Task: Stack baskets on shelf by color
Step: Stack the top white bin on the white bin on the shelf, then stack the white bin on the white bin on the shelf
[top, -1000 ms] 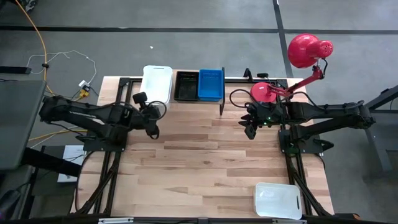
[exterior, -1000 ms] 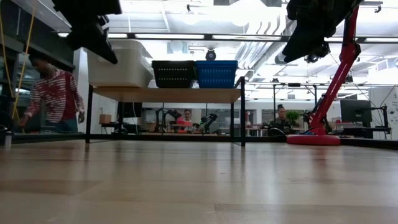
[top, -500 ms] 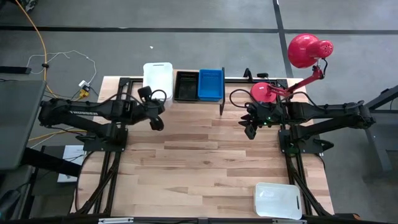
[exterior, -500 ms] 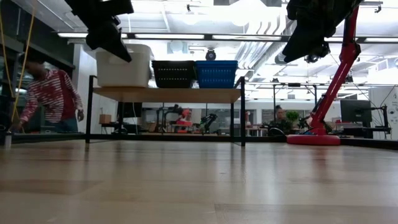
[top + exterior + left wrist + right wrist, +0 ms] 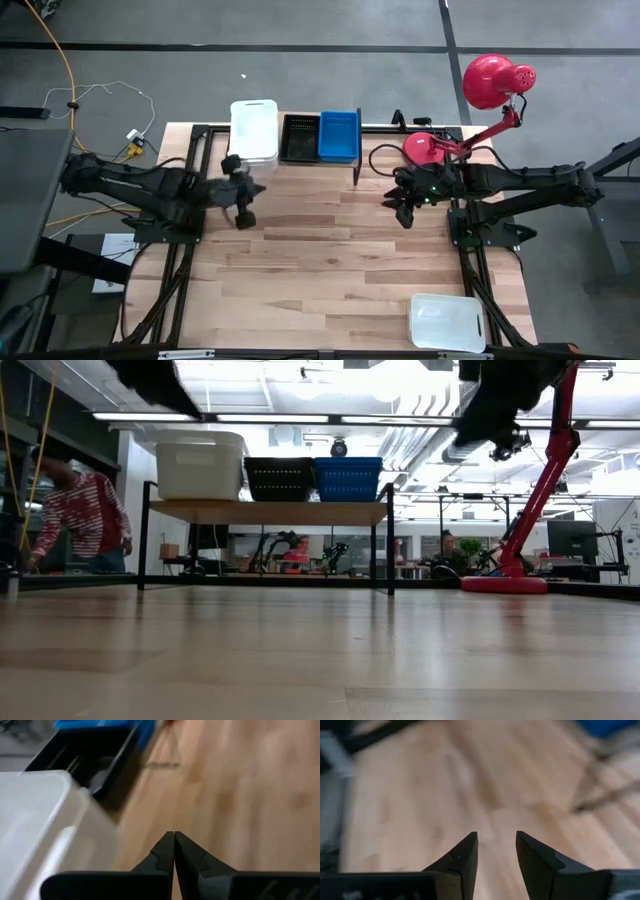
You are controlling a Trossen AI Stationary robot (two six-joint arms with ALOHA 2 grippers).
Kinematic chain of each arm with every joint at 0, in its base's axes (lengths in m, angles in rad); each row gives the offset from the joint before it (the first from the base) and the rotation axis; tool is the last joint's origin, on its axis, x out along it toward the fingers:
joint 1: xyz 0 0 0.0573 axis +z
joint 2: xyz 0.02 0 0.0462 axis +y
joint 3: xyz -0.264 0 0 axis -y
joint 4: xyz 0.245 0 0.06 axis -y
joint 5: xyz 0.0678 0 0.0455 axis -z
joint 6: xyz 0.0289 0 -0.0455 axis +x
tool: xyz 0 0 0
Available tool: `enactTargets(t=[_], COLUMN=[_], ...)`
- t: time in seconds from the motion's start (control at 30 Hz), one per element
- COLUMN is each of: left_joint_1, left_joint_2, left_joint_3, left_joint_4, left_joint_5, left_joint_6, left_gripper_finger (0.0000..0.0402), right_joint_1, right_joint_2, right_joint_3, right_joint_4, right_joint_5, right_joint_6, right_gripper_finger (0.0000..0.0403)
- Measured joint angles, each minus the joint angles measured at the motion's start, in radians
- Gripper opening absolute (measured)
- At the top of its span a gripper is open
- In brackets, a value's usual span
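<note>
**Three bins shelved, one white bin still to fetch**

On the shelf (image 5: 340, 165) stand a white bin (image 5: 253, 130), a black bin (image 5: 299, 138) and a blue bin (image 5: 339, 136), side by side in that order; the white one apart from the black by a small gap, the black and blue touching; a second white bin (image 5: 447, 322) lies alone at the table's near right corner, well apart from both arms. Left gripper (image 5: 243, 201): jaws pressed together, holding nothing; it hangs over bare table just in front of the shelved white bin, which in the left wrist view (image 5: 35, 820) lies ahead of the fingertips and to one side, with the black bin (image 5: 95, 757) beyond it. Right gripper (image 5: 403, 209): jaws parted to a moderate gap, empty; only bare wood shows between and ahead of them in the right wrist view (image 5: 495, 847); the red lamp base (image 5: 425, 147) sits just behind it.

Step in hand, as judged: a white bin has been placed; the loose one is the remaining work. The next move calls for the right arm, the nearer, to reach back to that bin, take its rim between open jaws, and nest it squarely into the shelved white bin; the lamp's arm is a hazard to clear.
</note>
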Motion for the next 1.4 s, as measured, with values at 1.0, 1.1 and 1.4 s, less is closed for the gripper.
enactTargets(t=[1.0,1.1,1.4], left_joint_1=[-0.394,-0.394,-0.394], left_joint_2=[-0.059,-0.058,-0.058], left_joint_3=[-0.476,-0.476,-0.475], left_joint_4=[0.939,0.939,0.94], left_joint_5=[-0.167,-0.166,-0.166], left_joint_6=[-0.115,-0.117,-0.117], left_gripper_finger=[0.0,0.0,0.0], right_joint_1=[0.921,0.94,0.982], right_joint_2=[0.451,0.546,0.755], right_joint_3=[0.223,0.328,0.471], right_joint_4=[-0.288,-0.443,-0.678], right_joint_5=[-0.056,-0.049,-0.034], right_joint_6=[1.008,0.973,0.875], right_gripper_finger=[0.0122,0.0122,0.0122])
